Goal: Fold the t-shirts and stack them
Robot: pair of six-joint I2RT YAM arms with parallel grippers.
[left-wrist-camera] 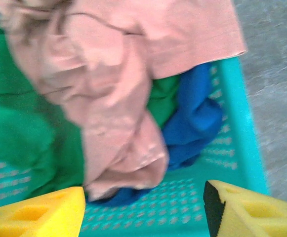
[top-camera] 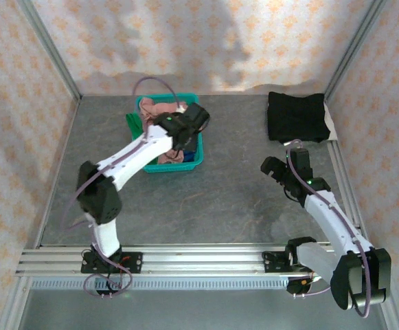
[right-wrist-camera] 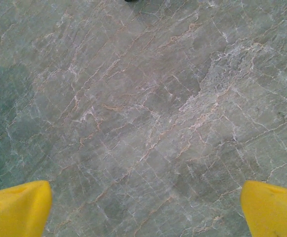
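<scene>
The left gripper [left-wrist-camera: 143, 210] hangs empty, jaws apart, over the pink shirt [left-wrist-camera: 118, 98] heaped in the basket [left-wrist-camera: 237, 128]; the right gripper [right-wrist-camera: 143, 207] gapes over the table [right-wrist-camera: 143, 108]. With the black shirt [top-camera: 297, 117] laid far right, fetching the next one seems in hand: descend, pinch pink cloth.

Overhead view from behind; left wrist close above basket [left-wrist-camera: 234, 148]; right wrist close above table [right-wrist-camera: 143, 118].

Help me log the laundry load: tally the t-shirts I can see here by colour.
Pink t-shirt: 1
Green t-shirt: 1
Blue t-shirt: 1
Black t-shirt: 1
White t-shirt: 1
Total: 5
</scene>
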